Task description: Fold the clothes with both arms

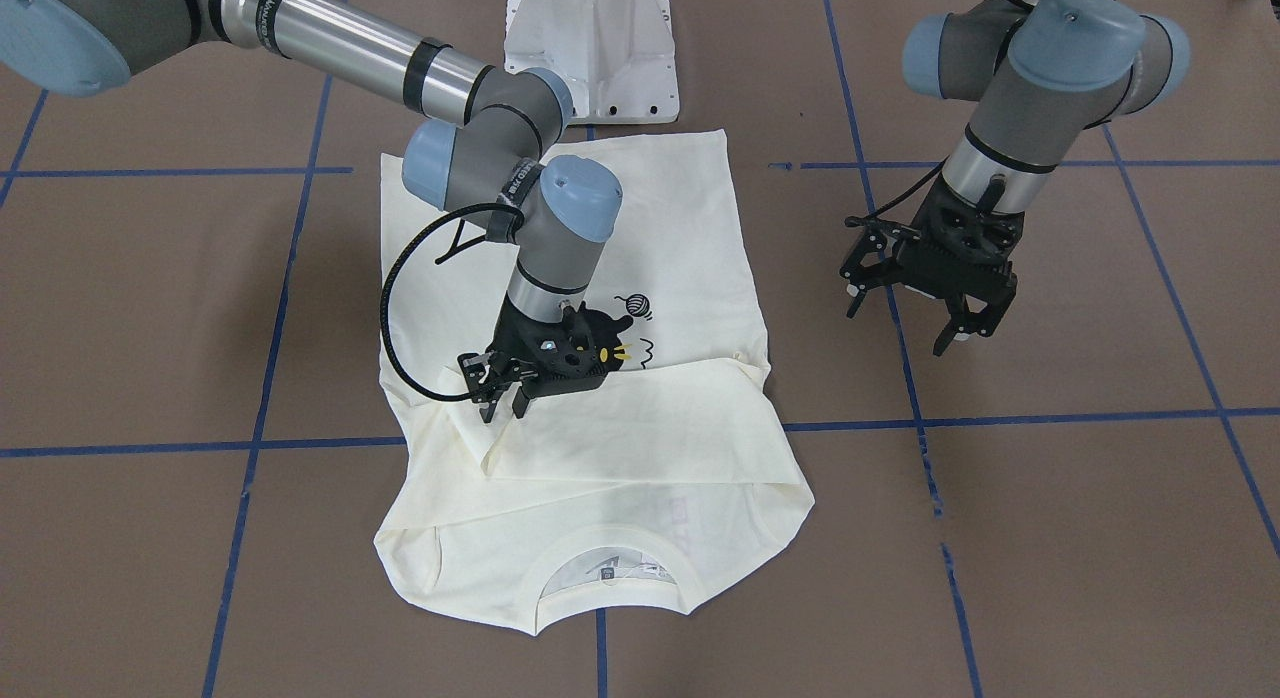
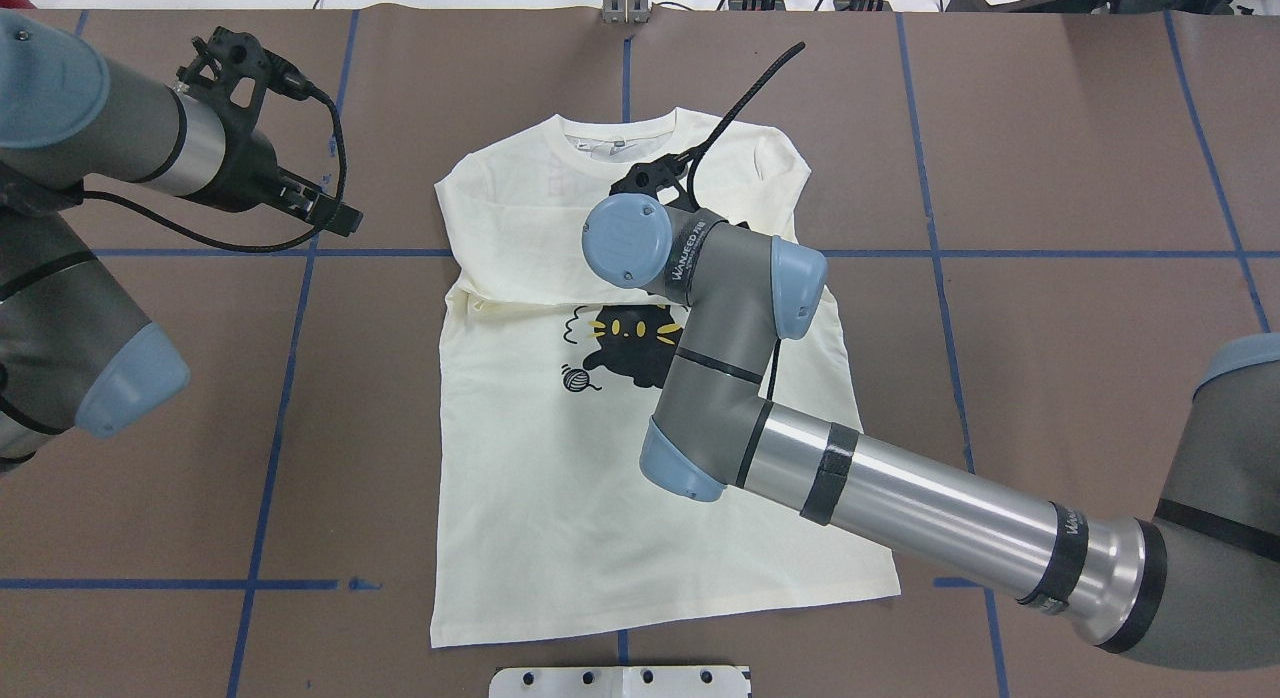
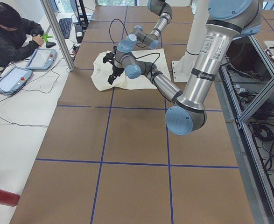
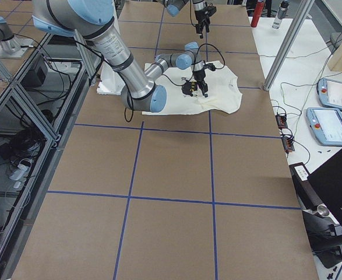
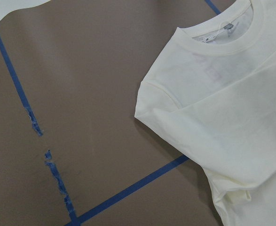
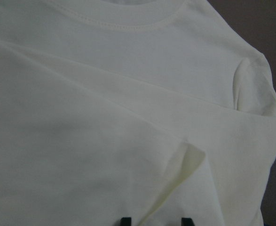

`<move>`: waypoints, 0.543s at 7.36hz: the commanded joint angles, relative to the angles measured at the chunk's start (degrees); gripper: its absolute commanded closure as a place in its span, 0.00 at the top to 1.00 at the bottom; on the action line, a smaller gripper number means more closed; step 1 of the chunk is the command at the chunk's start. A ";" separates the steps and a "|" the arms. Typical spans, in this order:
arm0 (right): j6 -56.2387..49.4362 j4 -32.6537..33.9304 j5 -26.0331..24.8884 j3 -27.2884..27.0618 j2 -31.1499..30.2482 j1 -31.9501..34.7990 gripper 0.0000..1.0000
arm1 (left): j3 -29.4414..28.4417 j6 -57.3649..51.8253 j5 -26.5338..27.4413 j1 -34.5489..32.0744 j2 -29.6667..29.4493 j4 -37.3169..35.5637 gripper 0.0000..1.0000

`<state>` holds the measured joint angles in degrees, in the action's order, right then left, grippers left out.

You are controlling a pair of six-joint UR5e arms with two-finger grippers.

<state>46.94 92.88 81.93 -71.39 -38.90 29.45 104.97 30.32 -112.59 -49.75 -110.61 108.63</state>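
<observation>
Overhead exterior shows the brown table (image 2: pixel 1050 128), crossed by blue tape lines (image 2: pixel 1080 253), with my right arm (image 2: pixel 900 498) stretched over the T-shirt (image 2: pixel 520 458) at its middle. That arm blocks this view's sight of my right pincer and covers one side of the black cat print (image 2: pixel 625 343). The shirt lies flat, print up, collar away from my base, with plain cream cloth folded across the chest above the cat. The white pedestal (image 1: pixel 590 58) stands just off the hem. A person (image 3: pixel 8 32) sits at a side bench, well apart, near a tablet (image 3: pixel 41 58).

My left pincer (image 1: pixel 903 323) hangs released, fingers spread, over bare table beside the shirt. My right pincer (image 1: pixel 500 403) points down at the fold's edge. Its wrist camera shows both tips (image 6: pixel 125 220) apart with a raised flap of cloth between them, nothing clamped. Whether they touch the cloth I cannot tell. Faint lettering (image 5: pixel 208 70) shows through the cloth below the collar, too dim to read.
</observation>
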 commanded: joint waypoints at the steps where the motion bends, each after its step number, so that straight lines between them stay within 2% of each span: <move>1: -0.36 0.02 -0.11 0.02 -0.22 -0.01 0.31 | -0.03 0.00 0.00 0.00 -0.13 0.00 1.00; 2: -2.02 0.02 -0.02 -0.16 -0.13 0.25 0.00 | -0.03 0.00 0.00 0.00 -0.22 0.00 1.00; 4: -3.61 0.02 0.07 -0.59 -0.13 1.39 0.00 | -0.12 0.09 0.00 -0.09 -0.31 0.00 1.00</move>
<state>44.40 92.90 81.93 -71.69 -39.04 30.18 104.89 30.34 -112.59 -49.76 -110.84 108.63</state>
